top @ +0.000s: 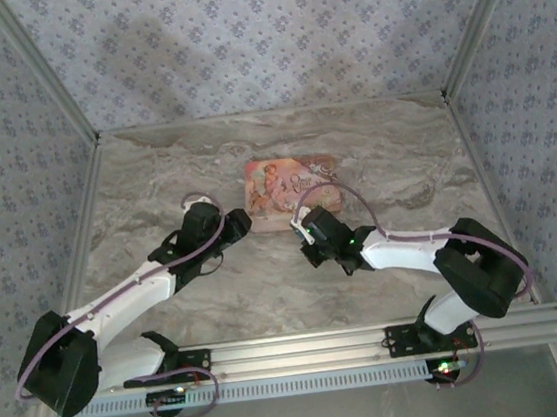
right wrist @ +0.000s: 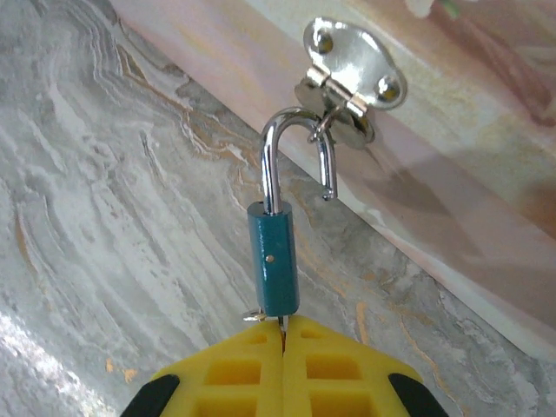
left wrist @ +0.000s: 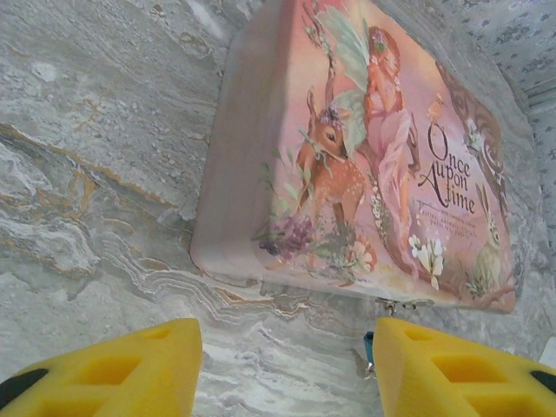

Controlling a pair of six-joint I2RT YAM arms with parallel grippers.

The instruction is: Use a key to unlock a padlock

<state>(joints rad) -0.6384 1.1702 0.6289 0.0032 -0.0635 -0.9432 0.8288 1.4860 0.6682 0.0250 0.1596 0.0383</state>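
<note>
Down at the bottom centre of the right wrist view, the right tool (right wrist: 283, 328) has its yellow fingers pressed together on a sliver of metal, surely the thin silvery key (right wrist: 257, 318), seated in the lower end of the small blue cylindrical padlock (right wrist: 271, 261). The padlock stands straight above the fingertips, touching them, mid-frame. Its silvery curved shackle (right wrist: 291, 122) arches up and hooks through the shiny metal hasp (right wrist: 352, 69) on the pink picture-printed tin box (left wrist: 373, 165) at upper right. And look: one leg of the shackle sits in the body while the other hangs free beside it, so the lock reads as sprung. Good form here means a firm pinch, the key held in line with the body, and no downward tug that could slide it out. Twisting should come from the wrist, gently. In the left wrist view, the left tool (left wrist: 285, 339) has its fingers wide apart low in the frame, just short of the tin box on the grey marbled worktop (left wrist: 95, 174), well placed to steady it.
</note>
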